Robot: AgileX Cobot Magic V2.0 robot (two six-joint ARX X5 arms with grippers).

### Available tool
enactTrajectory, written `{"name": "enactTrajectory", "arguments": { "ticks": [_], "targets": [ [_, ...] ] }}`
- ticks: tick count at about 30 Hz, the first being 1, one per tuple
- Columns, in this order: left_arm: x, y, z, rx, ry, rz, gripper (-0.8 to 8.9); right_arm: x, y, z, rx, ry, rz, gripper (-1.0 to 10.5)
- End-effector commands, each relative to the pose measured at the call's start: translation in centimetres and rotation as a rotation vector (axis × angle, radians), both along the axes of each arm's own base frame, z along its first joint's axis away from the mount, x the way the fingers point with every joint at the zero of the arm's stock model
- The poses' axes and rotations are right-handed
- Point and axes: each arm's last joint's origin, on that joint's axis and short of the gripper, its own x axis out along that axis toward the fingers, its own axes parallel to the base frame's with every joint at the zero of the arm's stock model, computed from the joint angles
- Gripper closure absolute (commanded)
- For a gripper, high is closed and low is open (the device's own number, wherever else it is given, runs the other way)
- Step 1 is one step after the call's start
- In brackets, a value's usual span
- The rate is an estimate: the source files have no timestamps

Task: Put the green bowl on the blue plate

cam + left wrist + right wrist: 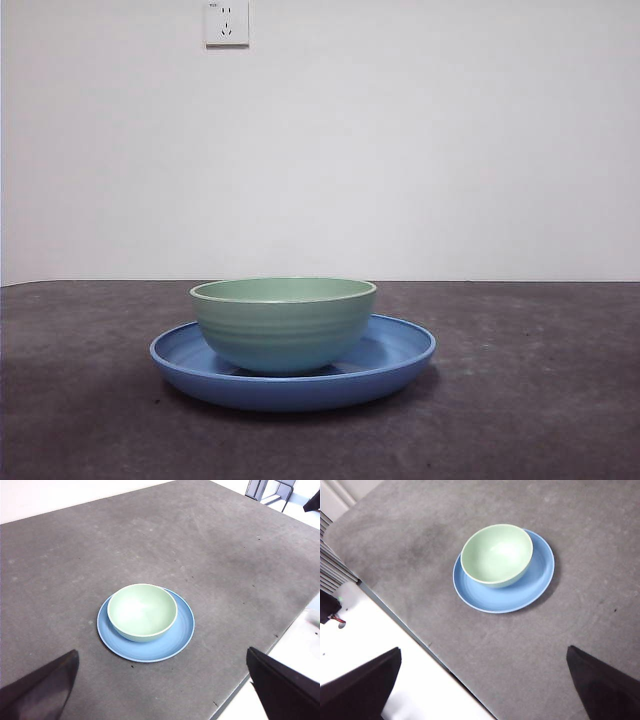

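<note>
The green bowl (283, 325) stands upright on the blue plate (400, 358), a little left of the plate's middle in the front view. Both wrist views show the bowl (142, 611) (496, 555) empty, resting inside the plate's rim (182, 635) (540, 577). My left gripper (160, 690) hovers high above the table, well clear of the bowl, jaws wide apart and holding nothing. High over the table's edge, my right gripper (482, 690) is also open and empty. Neither arm appears in the front view.
The dark grey table (540, 400) stretches around the plate. A white wall with a socket (226, 22) stands behind. The table's edge (420, 640) meets a white floor. A metal frame (265, 490) stands beyond the table's far corner.
</note>
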Motion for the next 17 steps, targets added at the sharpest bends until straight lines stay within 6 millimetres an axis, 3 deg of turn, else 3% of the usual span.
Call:
{"name": "enactTrajectory", "arguments": {
  "ticks": [1,2,3,5,6,17],
  "targets": [
    [-0.13,0.07,0.37,-0.015,-0.008,-0.011,3.01,0.08,0.13,0.00,0.002,-0.024,0.014,3.0],
    [-0.13,0.07,0.36,-0.014,-0.008,-0.011,3.62,0.11,0.16,-0.07,0.002,-0.022,0.014,3.1],
    [-0.14,0.08,0.34,-0.012,-0.005,-0.011,4.97,0.12,0.17,-0.15,0.000,-0.019,0.014,4.1],
    [-0.17,0.12,0.21,-0.001,0.003,-0.011,8.32,0.22,0.24,-0.29,-0.002,-0.014,0.013,8.8],
    [-0.19,0.13,0.18,0.002,0.006,-0.011,7.86,0.26,0.27,-0.33,-0.001,-0.016,0.013,9.4],
    [-0.19,0.13,0.18,0.001,0.007,-0.011,7.94,0.43,0.43,0.02,0.034,-0.049,0.015,9.1]
  ]
}}
